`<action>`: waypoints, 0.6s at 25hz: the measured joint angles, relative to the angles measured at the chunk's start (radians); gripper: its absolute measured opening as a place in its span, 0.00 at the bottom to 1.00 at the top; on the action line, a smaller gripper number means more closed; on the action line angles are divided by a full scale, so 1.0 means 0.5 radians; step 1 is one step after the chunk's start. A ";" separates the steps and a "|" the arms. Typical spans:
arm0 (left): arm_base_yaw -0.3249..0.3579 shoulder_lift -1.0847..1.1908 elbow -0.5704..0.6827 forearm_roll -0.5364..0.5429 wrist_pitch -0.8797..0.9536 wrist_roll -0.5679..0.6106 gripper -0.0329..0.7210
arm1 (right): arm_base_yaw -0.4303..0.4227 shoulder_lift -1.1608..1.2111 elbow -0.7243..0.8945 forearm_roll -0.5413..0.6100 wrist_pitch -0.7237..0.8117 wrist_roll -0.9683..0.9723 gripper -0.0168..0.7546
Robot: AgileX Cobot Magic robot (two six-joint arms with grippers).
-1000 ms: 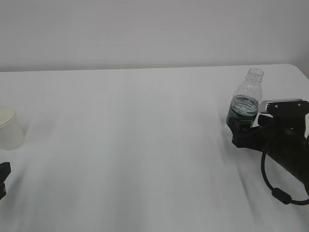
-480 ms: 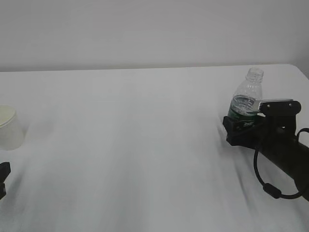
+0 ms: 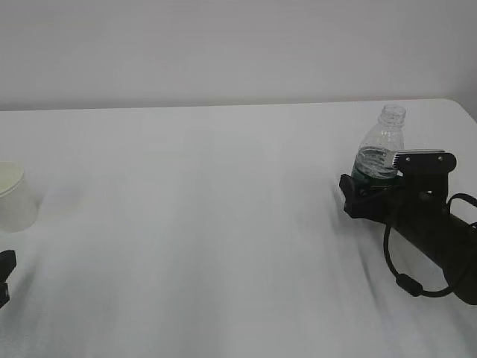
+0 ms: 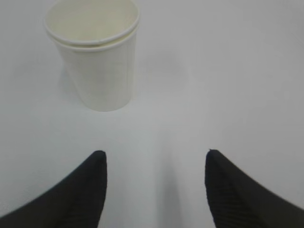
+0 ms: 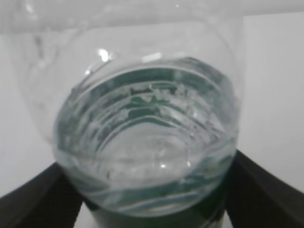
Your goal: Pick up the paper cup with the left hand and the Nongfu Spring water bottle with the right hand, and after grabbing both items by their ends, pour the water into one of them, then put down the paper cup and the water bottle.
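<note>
The paper cup stands upright at the table's far left; in the left wrist view the paper cup is ahead and to the left of my fingers. My left gripper is open, empty and short of the cup; only a black tip of the left gripper shows at the exterior view's edge. The uncapped Nongfu Spring water bottle stands upright at the right. My right gripper is open with a finger on each side of the bottle's lower half. The bottle fills the right wrist view, with water inside.
The white table ends at a pale wall behind, and its far right corner lies just beyond the bottle. My right arm and its looped black cable lie over the table's right side.
My right gripper has slid left and forward until its fingers flank the bottle's base. The bottle, the cup and my left gripper have stayed put.
</note>
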 joint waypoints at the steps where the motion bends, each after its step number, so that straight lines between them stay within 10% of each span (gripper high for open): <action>1: 0.000 0.000 0.000 0.000 0.000 0.000 0.66 | 0.000 0.000 -0.009 0.000 0.000 0.004 0.86; 15: 0.000 0.000 0.000 0.000 0.000 0.000 0.65 | 0.000 0.000 -0.030 0.002 0.000 0.008 0.82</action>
